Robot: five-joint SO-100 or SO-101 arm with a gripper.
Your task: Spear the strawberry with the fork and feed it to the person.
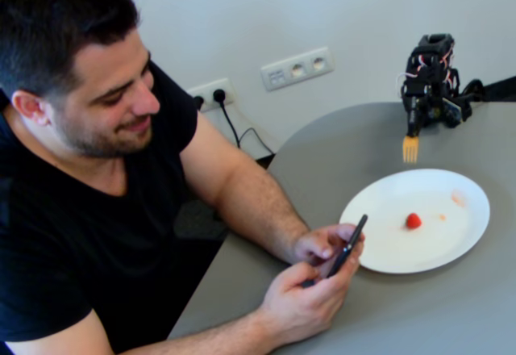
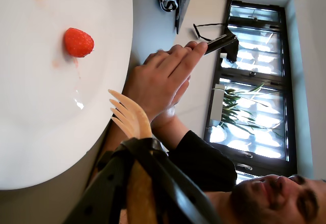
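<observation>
**Fork poised beyond the plate, strawberry not yet speared**

In the wrist view the black jaws are clamped around the handle of the fork, so the gripper is closed on it, with the short tines sticking out ahead. In the fixed view the fork hangs tines-down from the gripper, above the table just beyond the far rim of the plate and clear of it.

The strawberry lies on the plate, near its middle (1 small red piece, with faint pinkish smears toward the far rim). In the wrist view the strawberry sits well apart from the tines. The person sits on the near-left side of the plate, head bent over a phone held in both hands just beside the plate's rim.

This looks like the approach step: nothing is on the tines. The next move calls for carrying the fork inward over the plate until the tines stand directly above the strawberry, then pressing straight down; an off-centre stab would likely make such a small piece roll or slide on the smooth plate
</observation>
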